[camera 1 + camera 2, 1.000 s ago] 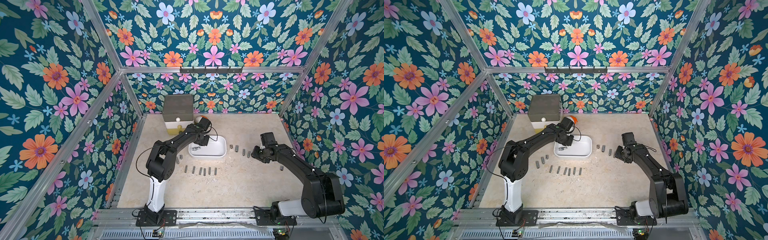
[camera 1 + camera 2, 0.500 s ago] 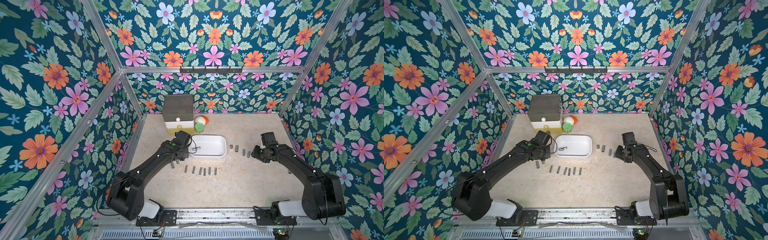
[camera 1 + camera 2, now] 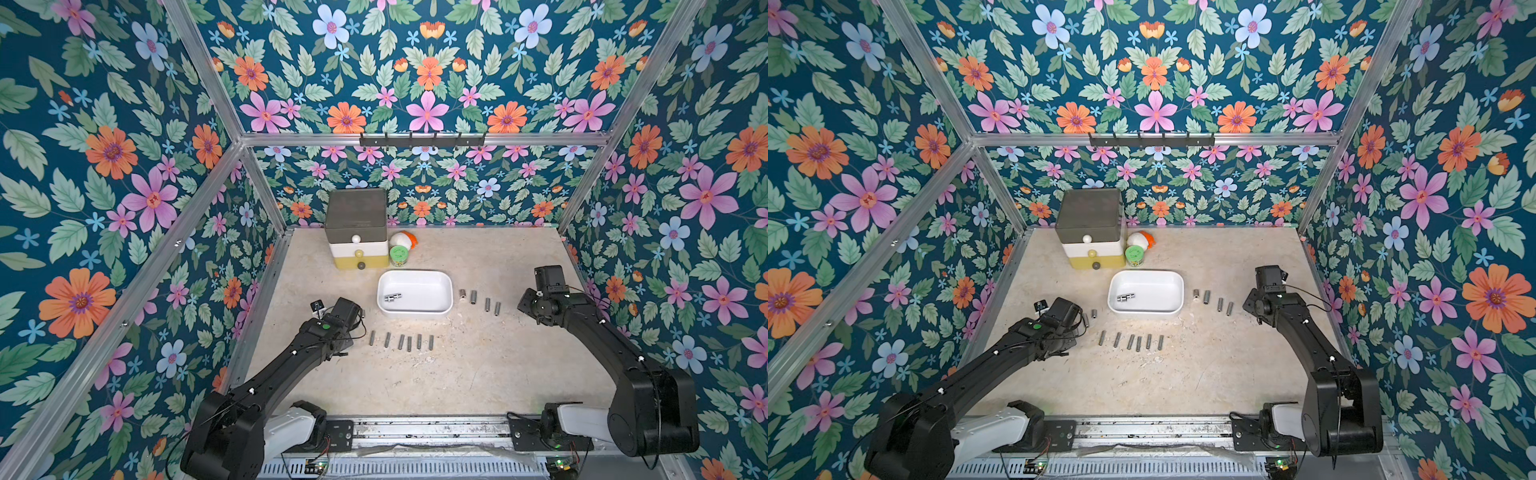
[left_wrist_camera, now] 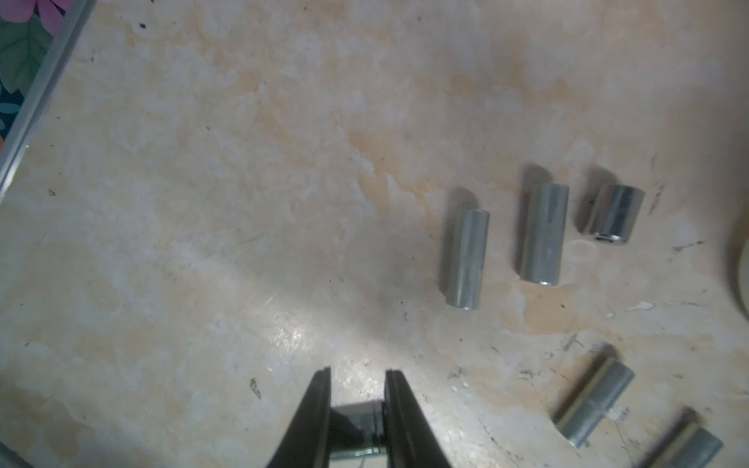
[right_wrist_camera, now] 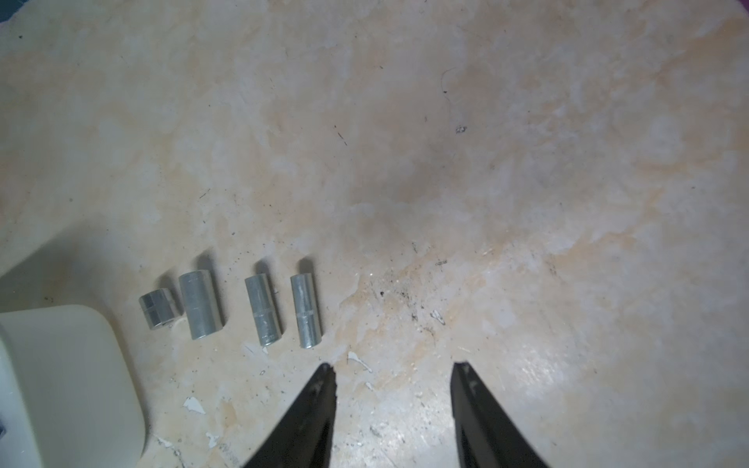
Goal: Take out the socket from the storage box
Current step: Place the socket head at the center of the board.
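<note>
Here's how it looks: a socket (image 4: 360, 415) is pinched in the left jaws, which are closed narrow on it and held over the bench (image 3: 478, 374), off to the left of the storage box (image 3: 415, 312). So it's out of the box but not yet set down. One more shiny piece (image 3: 392, 297) can be seen lying inside the box near its left end. The right jaws are spread wide with nothing in them, parked over bare bench beside the four sockets (image 5: 201, 306) laid out right of the box.

For the set-down, a free patch next to the three sockets (image 4: 543, 235) seen from the left wrist should probably be picked. The socket is best brought down till it's touching the bench and lined up with its neighbours before anything is let go. These things are round and slick, so if it's dropped from any height it'll likely be sent rolling into the others. The jaws should be eased apart just enough, then lifted straight up.
</note>
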Robot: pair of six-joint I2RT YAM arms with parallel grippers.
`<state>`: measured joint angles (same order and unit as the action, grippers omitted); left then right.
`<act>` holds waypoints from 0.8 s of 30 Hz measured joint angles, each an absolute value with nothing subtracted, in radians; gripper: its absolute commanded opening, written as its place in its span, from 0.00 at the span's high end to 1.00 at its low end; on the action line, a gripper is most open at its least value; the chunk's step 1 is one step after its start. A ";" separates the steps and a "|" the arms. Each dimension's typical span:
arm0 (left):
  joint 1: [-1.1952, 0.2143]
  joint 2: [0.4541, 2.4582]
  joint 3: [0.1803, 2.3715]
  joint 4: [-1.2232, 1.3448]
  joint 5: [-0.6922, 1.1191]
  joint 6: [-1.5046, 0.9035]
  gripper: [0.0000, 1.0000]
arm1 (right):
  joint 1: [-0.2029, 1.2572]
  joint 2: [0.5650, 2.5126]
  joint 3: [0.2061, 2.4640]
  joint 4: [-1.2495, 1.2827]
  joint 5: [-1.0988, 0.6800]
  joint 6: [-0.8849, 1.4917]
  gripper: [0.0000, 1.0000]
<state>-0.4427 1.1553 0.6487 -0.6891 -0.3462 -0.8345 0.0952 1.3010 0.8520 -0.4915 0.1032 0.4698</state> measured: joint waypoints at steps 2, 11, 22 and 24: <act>-0.435 1.177 0.639 -0.664 -0.347 -0.838 0.82 | 0.094 1.301 0.851 -0.489 0.103 0.470 0.49; -0.390 1.255 0.612 -0.553 -0.321 -0.830 0.77 | 0.094 1.315 0.840 -0.475 0.052 0.469 0.49; -0.335 1.291 0.610 -0.486 -0.293 -0.781 0.73 | 0.093 1.315 0.834 -0.469 0.026 0.469 0.49; -0.333 1.292 0.610 -0.479 -0.286 -0.777 0.72 | 0.093 1.315 0.833 -0.469 0.025 0.468 0.49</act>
<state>-0.3328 1.2922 0.6102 -0.4786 -0.2863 -0.7773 0.0933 1.3148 0.8326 -0.4690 0.0254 0.4683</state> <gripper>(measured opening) 0.273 0.507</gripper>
